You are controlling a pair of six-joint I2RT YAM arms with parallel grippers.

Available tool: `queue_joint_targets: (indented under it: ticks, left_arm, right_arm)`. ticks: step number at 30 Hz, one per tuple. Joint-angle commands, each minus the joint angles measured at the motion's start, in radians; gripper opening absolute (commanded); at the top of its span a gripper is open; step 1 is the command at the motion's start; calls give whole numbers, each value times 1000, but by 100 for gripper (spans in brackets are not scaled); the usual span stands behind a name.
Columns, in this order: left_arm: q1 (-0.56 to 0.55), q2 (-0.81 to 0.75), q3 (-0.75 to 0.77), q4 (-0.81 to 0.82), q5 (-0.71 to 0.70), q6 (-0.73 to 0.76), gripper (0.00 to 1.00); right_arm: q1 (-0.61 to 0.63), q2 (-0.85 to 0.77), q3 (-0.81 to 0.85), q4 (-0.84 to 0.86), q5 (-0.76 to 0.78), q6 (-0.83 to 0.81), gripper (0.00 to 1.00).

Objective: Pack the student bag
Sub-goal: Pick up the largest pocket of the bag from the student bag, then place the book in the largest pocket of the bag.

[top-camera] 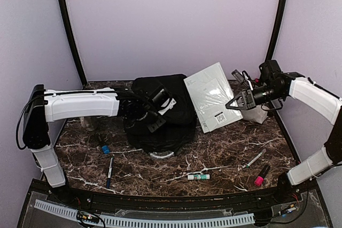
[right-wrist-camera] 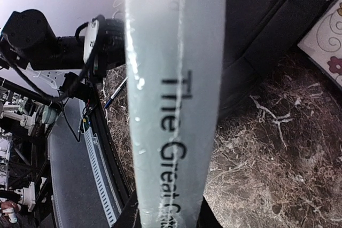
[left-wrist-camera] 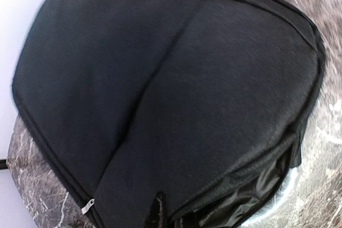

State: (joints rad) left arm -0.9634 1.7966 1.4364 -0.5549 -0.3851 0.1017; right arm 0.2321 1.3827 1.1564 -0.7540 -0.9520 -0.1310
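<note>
The student bag [top-camera: 160,116], black soft fabric, lies at the middle back of the marble table and fills the left wrist view [left-wrist-camera: 171,89]. Its mouth gapes at the lower right of that view, showing shiny lining [left-wrist-camera: 251,196]. My left gripper [top-camera: 160,108] is over the bag, shut on the edge of its top flap; one dark fingertip [left-wrist-camera: 155,209] shows on the fabric. My right gripper [top-camera: 235,103] is shut on a pale grey book [top-camera: 214,97], held tilted above the bag's right side. The book's spine [right-wrist-camera: 176,105] reads "The Great".
On the table's front lie a glue stick [top-camera: 198,176], a pink highlighter [top-camera: 261,175], a thin clear pen [top-camera: 255,158], a dark pen [top-camera: 109,170] and a small blue item [top-camera: 105,149]. A white container [top-camera: 257,114] stands behind the right gripper. A patterned card [right-wrist-camera: 328,41] lies near the bag.
</note>
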Motion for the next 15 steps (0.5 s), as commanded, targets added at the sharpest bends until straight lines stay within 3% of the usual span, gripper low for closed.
queue_joint_targets:
  ticks: [1,5,15]
  left_arm:
    - [36,-108,4,44,-88,-100,0]
    - [54,-154,-17,32,-87,-220,0]
    - [97,-205,-115,180,85,-373,0]
  right_arm:
    - [54,-5,62,-12,-76,-67,0]
    - [154,15,62,-20,-86,-90,0]
    - [303,108,61,-170,-219,-213,0]
